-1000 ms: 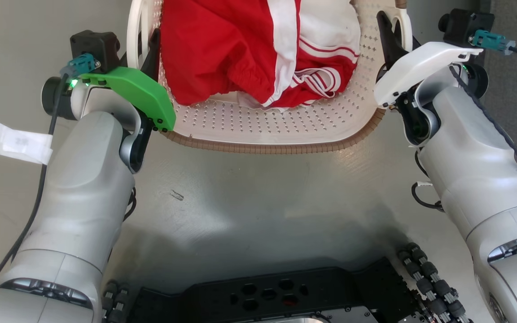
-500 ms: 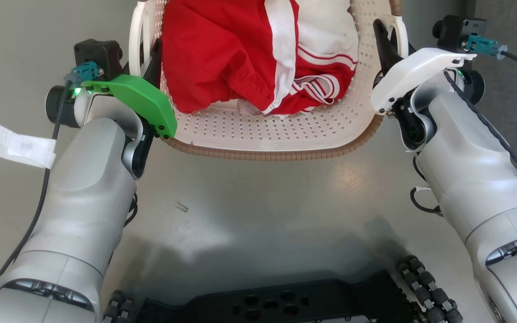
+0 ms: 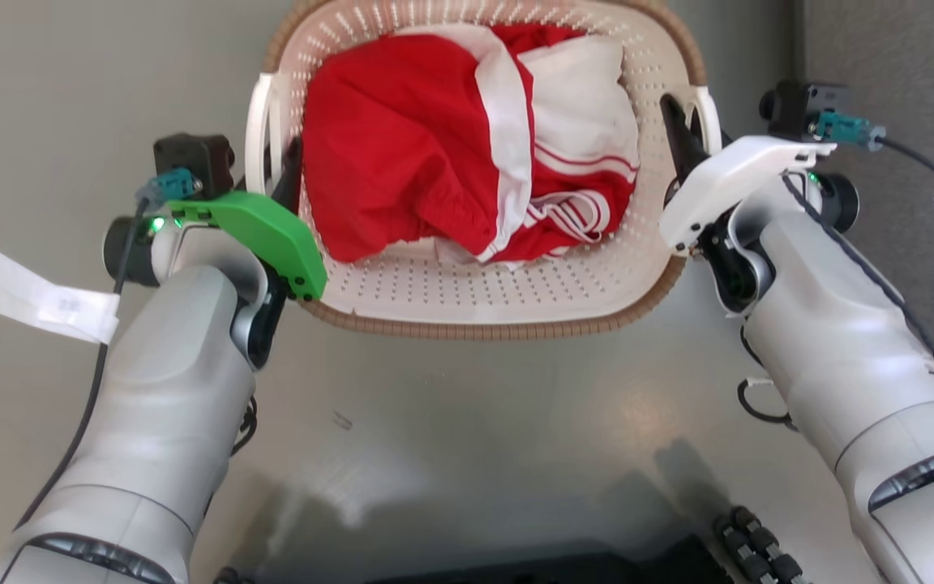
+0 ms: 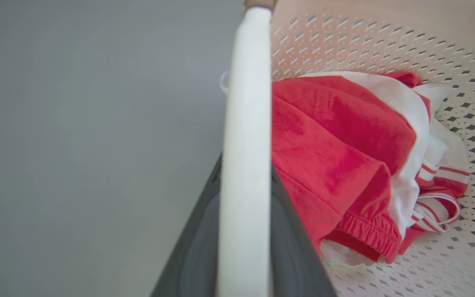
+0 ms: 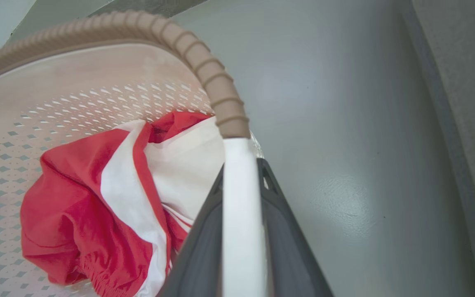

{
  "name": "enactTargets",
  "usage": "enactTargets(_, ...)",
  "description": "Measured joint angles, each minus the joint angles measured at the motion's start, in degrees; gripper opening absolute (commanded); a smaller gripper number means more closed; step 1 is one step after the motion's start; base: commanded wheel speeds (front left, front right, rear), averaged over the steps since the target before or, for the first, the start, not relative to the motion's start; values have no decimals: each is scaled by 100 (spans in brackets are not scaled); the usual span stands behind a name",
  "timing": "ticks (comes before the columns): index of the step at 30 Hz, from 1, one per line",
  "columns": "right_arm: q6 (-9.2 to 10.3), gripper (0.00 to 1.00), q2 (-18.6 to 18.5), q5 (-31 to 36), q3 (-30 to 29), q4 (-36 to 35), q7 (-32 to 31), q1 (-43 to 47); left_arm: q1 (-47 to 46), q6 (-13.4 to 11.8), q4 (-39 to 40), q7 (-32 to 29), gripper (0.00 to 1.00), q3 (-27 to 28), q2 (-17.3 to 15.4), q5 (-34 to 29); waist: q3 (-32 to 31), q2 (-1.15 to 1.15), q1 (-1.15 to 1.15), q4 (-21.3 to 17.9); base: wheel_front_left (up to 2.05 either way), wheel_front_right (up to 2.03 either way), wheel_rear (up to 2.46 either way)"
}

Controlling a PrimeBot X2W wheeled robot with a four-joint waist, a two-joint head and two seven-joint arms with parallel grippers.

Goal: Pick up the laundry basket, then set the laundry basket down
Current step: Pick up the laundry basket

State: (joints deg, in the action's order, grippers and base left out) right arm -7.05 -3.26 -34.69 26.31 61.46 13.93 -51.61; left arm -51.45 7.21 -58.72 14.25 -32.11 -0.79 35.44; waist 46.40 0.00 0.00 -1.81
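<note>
Your left gripper (image 4: 245,165) pinches the basket's (image 3: 467,312) left handle (image 4: 245,82); your right gripper (image 5: 242,165) pinches the right handle (image 5: 241,247). Opposed side grips balance the basket between your arms, over the floor (image 3: 475,422); whether it rests there is unclear.

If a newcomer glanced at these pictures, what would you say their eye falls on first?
The bright red-and-white clothing heaped in the cream laundry basket, at the top centre of the head view, stands out first. Next come the left gripper and right gripper at the basket's two sides, jaws shut on a white side handle each.
</note>
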Motion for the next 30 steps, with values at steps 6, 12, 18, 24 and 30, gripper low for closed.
enactTargets(6,0,0,8,-127,140,98,0,223,240,0,-48,-8,0,-175,4,247,-438,0,0,7,0,0,0)
enactTargets(12,0,0,26,-399,289,110,-3,554,553,0,-131,-105,0,-353,3,444,-908,0,0,17,0,0,0)
enactTargets(18,0,0,15,-539,465,129,-121,777,823,1,-148,-422,0,-524,-2,758,-1392,0,0,19,0,0,0)
enactTargets(24,1,0,-3,-727,656,160,-346,948,1009,0,-159,-624,0,-703,-13,962,-1883,0,0,24,0,0,0)
enactTargets(30,9,0,-15,-868,854,165,-595,1163,1265,-1,-170,-788,0,-849,-21,1125,-2377,0,0,35,0,0,0)
